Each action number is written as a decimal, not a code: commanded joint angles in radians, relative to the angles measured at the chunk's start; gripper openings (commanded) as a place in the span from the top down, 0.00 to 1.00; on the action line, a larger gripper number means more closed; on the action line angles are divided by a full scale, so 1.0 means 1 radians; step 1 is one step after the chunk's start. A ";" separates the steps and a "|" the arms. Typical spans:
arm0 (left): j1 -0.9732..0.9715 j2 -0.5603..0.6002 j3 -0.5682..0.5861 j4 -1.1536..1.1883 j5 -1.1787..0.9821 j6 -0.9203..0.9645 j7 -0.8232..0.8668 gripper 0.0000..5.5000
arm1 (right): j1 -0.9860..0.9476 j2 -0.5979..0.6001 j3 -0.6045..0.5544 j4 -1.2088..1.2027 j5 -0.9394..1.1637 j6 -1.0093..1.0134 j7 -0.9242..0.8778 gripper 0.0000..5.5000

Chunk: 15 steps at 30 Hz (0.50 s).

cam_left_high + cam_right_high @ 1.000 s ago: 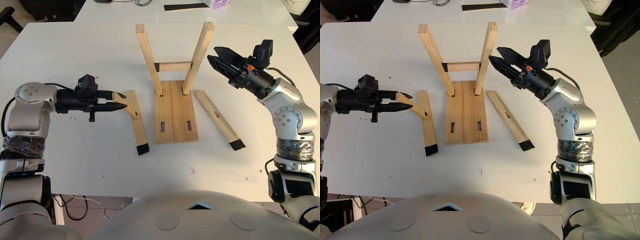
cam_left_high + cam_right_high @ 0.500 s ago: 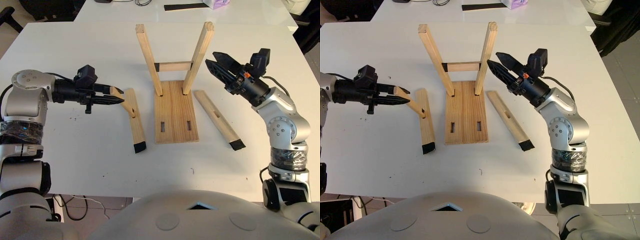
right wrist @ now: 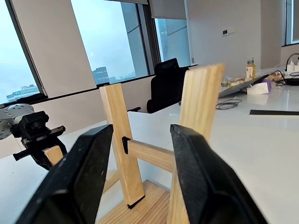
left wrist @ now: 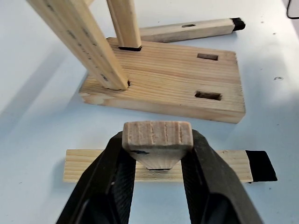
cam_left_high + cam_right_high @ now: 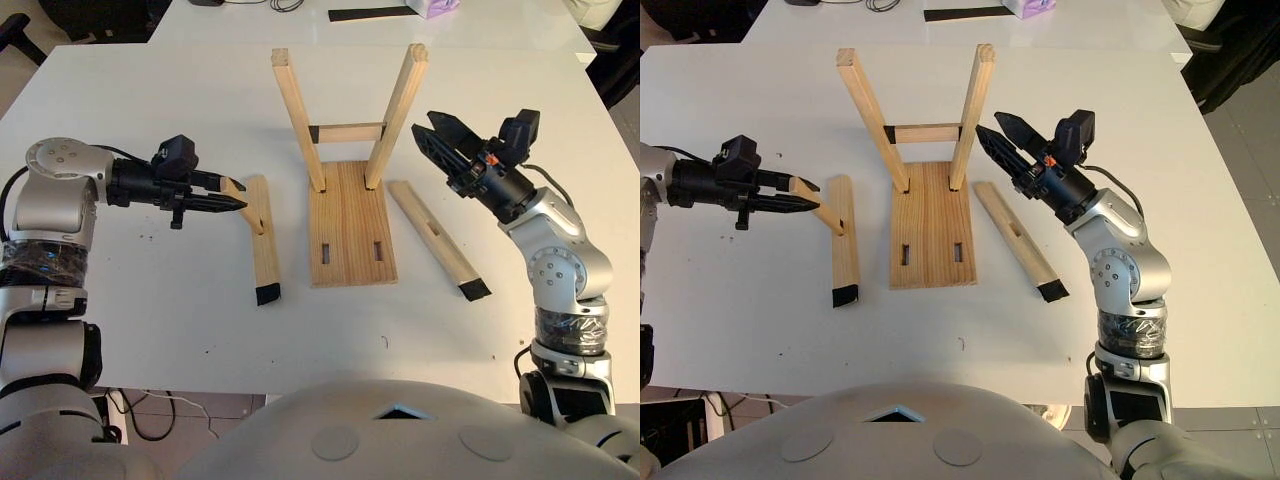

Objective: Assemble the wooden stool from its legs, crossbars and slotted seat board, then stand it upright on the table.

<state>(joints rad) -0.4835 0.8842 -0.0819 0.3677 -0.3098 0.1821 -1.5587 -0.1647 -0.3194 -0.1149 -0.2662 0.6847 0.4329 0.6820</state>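
Note:
The slotted seat board (image 5: 350, 225) lies flat mid-table with two legs (image 5: 297, 120) (image 5: 397, 112) standing in it, joined by a crossbar (image 5: 350, 132). My left gripper (image 5: 236, 196) is shut on a short crossbar (image 4: 158, 135), whose far end meets a loose black-tipped leg (image 5: 264, 250) lying left of the board. A second loose leg (image 5: 438, 240) lies to the board's right. My right gripper (image 5: 428, 140) hangs open just right of the right-hand upright leg (image 3: 200, 98), its fingers (image 3: 81, 172) partly spread.
The white table (image 5: 150, 310) has free room along its front and left sides. On a second table behind lie a black strip (image 5: 370, 13) and a purple box (image 5: 437, 6). A black chair (image 5: 15, 35) stands at far left.
The left gripper shifted slightly with the crossbar, and the loose left leg swung so its black tip moved left. The right gripper shifted down and left, closer to the right upright leg.

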 commanded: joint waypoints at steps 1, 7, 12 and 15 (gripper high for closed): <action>0.003 -0.002 -0.034 -0.011 0.041 -0.004 0.001 0.76 | 0.009 0.005 0.007 -0.025 -0.006 -0.004 -0.017 0.59; 0.073 -0.004 -0.087 -0.029 0.090 -0.035 0.027 0.76 | 0.019 0.015 0.023 -0.038 0.000 0.005 -0.031 0.59; 0.114 0.000 -0.125 -0.013 0.098 -0.052 0.003 0.76 | 0.017 0.011 0.031 -0.036 0.005 0.012 -0.037 0.59; 0.131 0.005 -0.131 -0.015 0.094 -0.051 0.000 0.76 | 0.006 0.009 0.035 -0.032 0.010 0.019 -0.035 0.59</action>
<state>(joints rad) -0.4532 0.8945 -0.1262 0.3198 -0.2973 0.1105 -1.5417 -0.1423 -0.3069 -0.0820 -0.2958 0.6874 0.4361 0.6506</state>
